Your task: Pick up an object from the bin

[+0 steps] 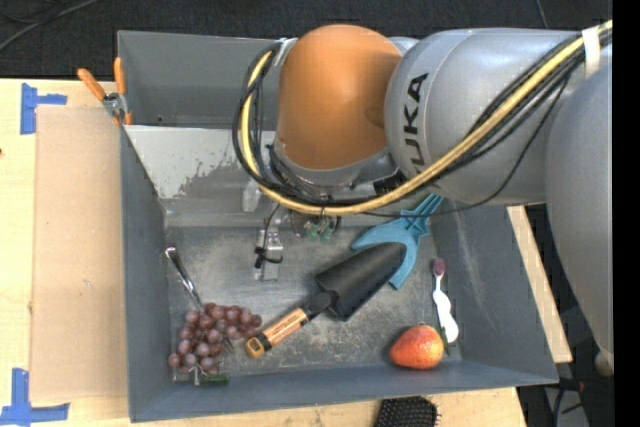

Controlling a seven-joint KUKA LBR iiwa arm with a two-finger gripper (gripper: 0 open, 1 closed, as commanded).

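Note:
My gripper (266,257) hangs below the orange wrist cover, over bare bin floor in the middle left of the bin. Nothing shows in it. A black scoop (352,283) with a copper-coloured handle lies diagonally just to its right, handle end pointing down-left. A bunch of dark purple grapes (210,333) lies below and left of the gripper, near the bin's front wall. A thin grey utensil (183,277) lies to the gripper's left, touching the top of the grapes.
A blue plastic tool (398,237) lies behind the scoop, partly under the arm. A white toothbrush (442,307) and a red-orange fruit (417,347) lie at the front right. The arm and its cover hide the back middle of the bin.

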